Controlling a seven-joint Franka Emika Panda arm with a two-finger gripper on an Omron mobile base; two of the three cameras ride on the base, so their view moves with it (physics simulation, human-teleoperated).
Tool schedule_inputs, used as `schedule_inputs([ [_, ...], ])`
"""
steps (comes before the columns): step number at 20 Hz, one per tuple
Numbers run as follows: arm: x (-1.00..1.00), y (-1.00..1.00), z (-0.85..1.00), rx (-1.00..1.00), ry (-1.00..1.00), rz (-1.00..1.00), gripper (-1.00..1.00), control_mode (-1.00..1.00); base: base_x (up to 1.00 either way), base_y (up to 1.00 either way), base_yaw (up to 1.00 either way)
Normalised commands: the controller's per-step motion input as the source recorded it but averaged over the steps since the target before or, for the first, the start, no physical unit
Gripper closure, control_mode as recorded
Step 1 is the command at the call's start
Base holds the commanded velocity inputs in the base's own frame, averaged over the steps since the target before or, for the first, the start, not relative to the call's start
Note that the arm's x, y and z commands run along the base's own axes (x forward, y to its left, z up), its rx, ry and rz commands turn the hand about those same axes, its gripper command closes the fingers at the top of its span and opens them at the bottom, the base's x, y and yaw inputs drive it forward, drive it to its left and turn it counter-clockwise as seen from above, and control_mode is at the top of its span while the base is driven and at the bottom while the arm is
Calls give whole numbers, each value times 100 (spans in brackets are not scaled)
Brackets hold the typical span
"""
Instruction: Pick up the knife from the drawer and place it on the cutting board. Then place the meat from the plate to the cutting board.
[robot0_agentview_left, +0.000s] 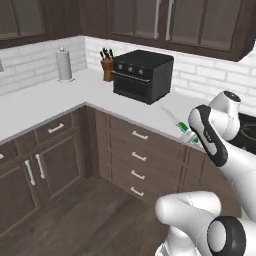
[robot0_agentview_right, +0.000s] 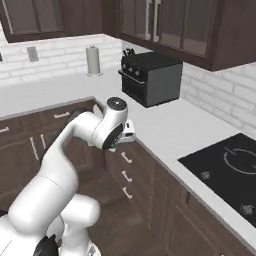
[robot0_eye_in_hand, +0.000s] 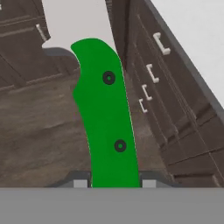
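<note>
We see flat, even rendered light — bright on the white counter (robot0_agentview_left: 45, 102), dim on the dark cabinets (robot0_agentview_left: 60, 160). Shadows are faint, glare is absent — all three views look slightly soft and low-resolution.

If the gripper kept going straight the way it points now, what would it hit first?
Probably the wooden floor. The gripper, shut on the knife, looks down past the drawers, though depth is unclear.

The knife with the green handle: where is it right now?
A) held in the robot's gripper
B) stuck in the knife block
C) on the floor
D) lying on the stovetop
A: the knife sits with its green handle clamped between the fingertips of the gripper, blade pointing away over the floor.
</note>
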Motion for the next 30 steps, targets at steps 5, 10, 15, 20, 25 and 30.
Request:
schedule_inputs([
  [5,0,0,0,0,0,0,100,100,14,60,61],
  [10,0,0,0,0,0,0,100,100,55,66,37],
  [15,0,0,0,0,0,0,100,100,82,59,32],
  [20,0,0,0,0,0,0,100,100,77,70,24],
  [25,0,0,0,0,0,0,100,100,13,78,69],
  [30,0,0,0,0,0,0,100,100,21,69,77],
])
